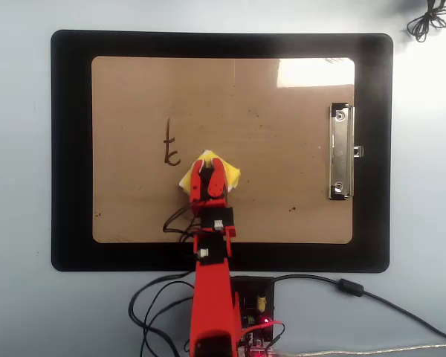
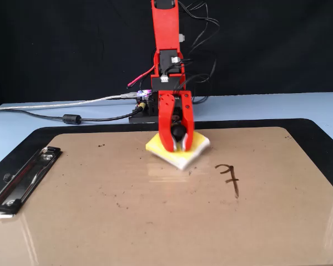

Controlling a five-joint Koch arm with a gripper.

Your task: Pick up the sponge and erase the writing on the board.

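the red arm's end effector (image 1: pixel 209 168) (image 2: pixel 176 148) is clamped on the yellow sponge (image 1: pixel 229 175) (image 2: pixel 195 145), pressing it flat on the tan board (image 1: pixel 282 111) (image 2: pixel 127 221). a remnant of brown writing (image 1: pixel 169 143) (image 2: pixel 229 178) lies just beside the sponge, apart from it. the board sits on a black mat (image 1: pixel 70 149).

The red gripper (image 2: pixel 176 147) points down with its jaws clamped on the yellow sponge (image 2: pixel 177 153), which lies flat on the tan board (image 2: pixel 127 221). To the sponge's right, apart from it, sits one dark brown mark of writing (image 2: pixel 230 178). The board's silver clip (image 2: pixel 22 178) lies at its left edge.
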